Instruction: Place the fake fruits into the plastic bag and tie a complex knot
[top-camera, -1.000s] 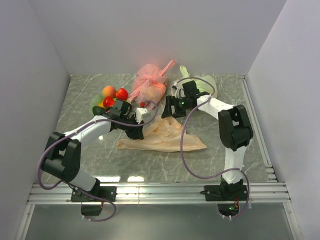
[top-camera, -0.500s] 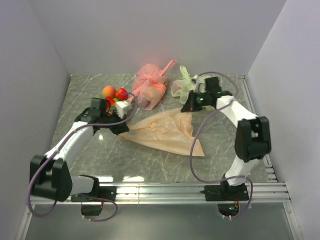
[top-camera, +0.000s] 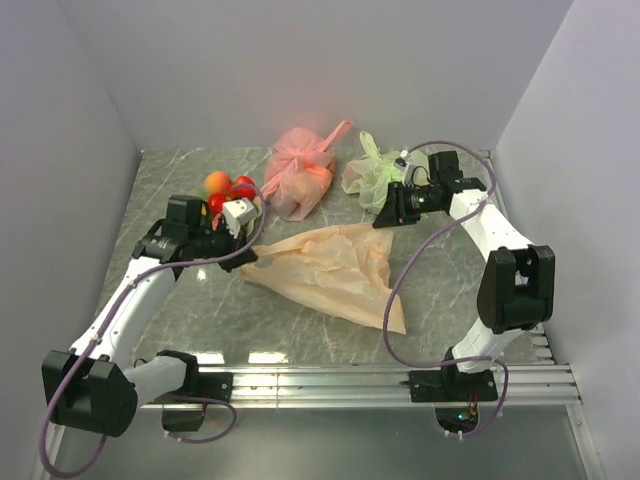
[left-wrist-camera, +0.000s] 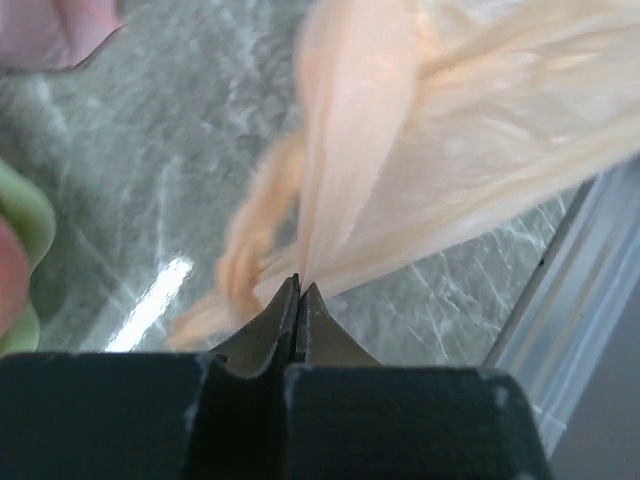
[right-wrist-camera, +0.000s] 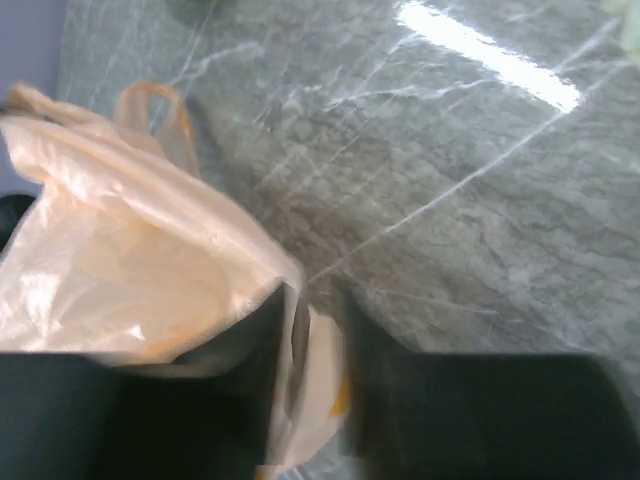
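Arms that crowded together by the pink bag (top-camera: 300, 175) a second ago now stand well apart. The left has swung out toward the fake fruits (top-camera: 228, 186) at the back left, the right toward the green bag (top-camera: 368, 175). The plastic bag (top-camera: 330, 270) was crumpled between them then. Now it is drawn out wide and flat across the middle of the table (top-camera: 200, 320), with its near-right corner trailing toward the front rail.

The left gripper (left-wrist-camera: 300, 288) has its fingers pressed together on a thin twist of the bag's left end. The right gripper (right-wrist-camera: 312, 335) shows its fingers a little apart with a fold of the bag's upper right edge between them. That view is blurred, so I cannot tell whether they pinch the film.

The fruits lie outside the bag, partly hidden behind the left arm. The dish (left-wrist-camera: 22, 215) under them shows only as a green rim at the edge of the left wrist view. One handle loop (right-wrist-camera: 182, 135) shows in the right wrist view, and the bag's mouth is hard to make out.
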